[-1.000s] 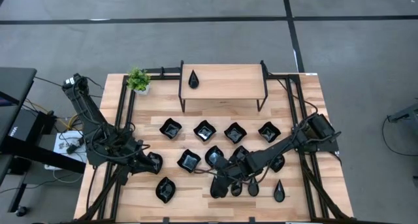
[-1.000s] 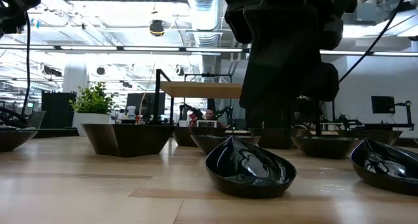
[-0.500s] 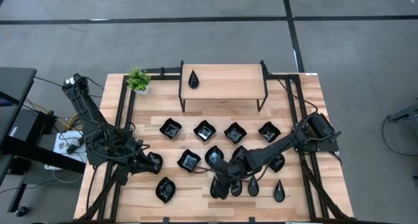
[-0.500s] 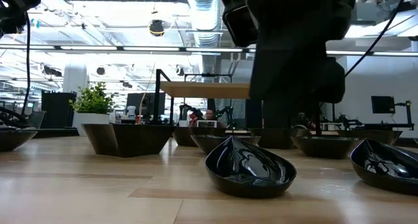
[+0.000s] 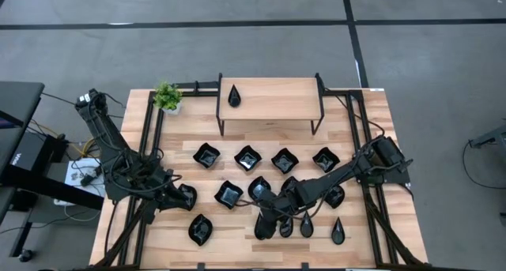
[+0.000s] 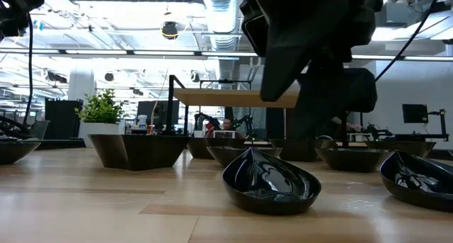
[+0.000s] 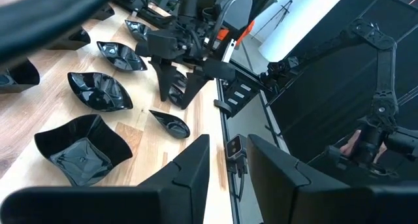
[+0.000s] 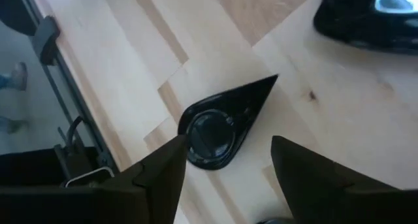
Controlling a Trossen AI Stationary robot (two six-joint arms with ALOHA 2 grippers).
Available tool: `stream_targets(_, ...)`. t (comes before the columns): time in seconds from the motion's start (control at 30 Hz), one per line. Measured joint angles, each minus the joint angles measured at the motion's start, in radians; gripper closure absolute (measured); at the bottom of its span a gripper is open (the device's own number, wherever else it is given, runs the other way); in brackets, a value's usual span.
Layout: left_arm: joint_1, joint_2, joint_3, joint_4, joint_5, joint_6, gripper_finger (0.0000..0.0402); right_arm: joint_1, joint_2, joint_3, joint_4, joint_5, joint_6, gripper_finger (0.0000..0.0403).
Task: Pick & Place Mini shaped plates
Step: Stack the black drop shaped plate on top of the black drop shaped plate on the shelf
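Right gripper (image 5: 263,226) is parked low over the front edge of the wooden table (image 5: 371,121), jaws spread wide and nothing gripped. In the right wrist view a small black teardrop plate (image 8: 221,125) is seen lying flat on the wood, just past the two dark fingers (image 8: 163,172) and free of them. Same plate can be spotted from the left wrist view (image 7: 170,123), lying right below the right arm's tool.

Left gripper (image 5: 187,197) is held over the left side of the table, right at a leaf-shaped plate (image 5: 186,196). Its jaws are seen partly apart in the left wrist view, but whether anything is pinched can't be told, tbh.

The rest of the mini plates are scattered over the middle of the table: four wavy-edged squares (image 5: 207,155) are lined up in a row below the raised wooden shelf (image 5: 270,99), more are sat in front of them, and a few teardrops (image 5: 337,231) are lined up near the front edge. One teardrop (image 5: 234,95) is placed up on the shelf. A little potted plant (image 5: 167,96) is stood at the back left corner.
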Motion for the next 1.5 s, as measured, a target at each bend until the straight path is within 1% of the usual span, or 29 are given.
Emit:
stream_targets(0.37,0.0,0.0,0.0,0.002,0.0,0.0,0.0298,-0.005,0.0,0.0,-0.028,0.039,-0.059,0.022)
stream_targets(0.57,0.0,0.0,0.0,0.002,0.0,0.0,0.0298,-0.007,0.017,-0.001,-0.003,0.046,-0.067,0.0218)
stream_targets(0.67,0.0,0.0,0.0,0.003,0.0,0.0,0.0298,-0.006,0.046,0.003,0.051,0.03,-0.064,0.0211)
stream_targets(0.8,0.0,0.0,0.0,0.003,0.0,0.0,0.0298,-0.005,0.053,-0.001,0.023,0.034,-0.048,0.021)
stream_targets(0.9,0.0,0.0,0.0,0.003,0.0,0.0,0.0298,-0.008,0.039,0.001,0.004,0.055,-0.054,0.0216)
stream_targets(1.3,0.0,0.0,0.0,0.004,0.0,0.005,0.0298,-0.009,0.081,0.0,0.015,0.045,-0.056,0.0236)
stream_targets(1.5,0.001,0.0,0.0,0.004,0.0,0.007,0.0298,-0.009,0.082,0.0,0.01,0.049,-0.056,0.026)
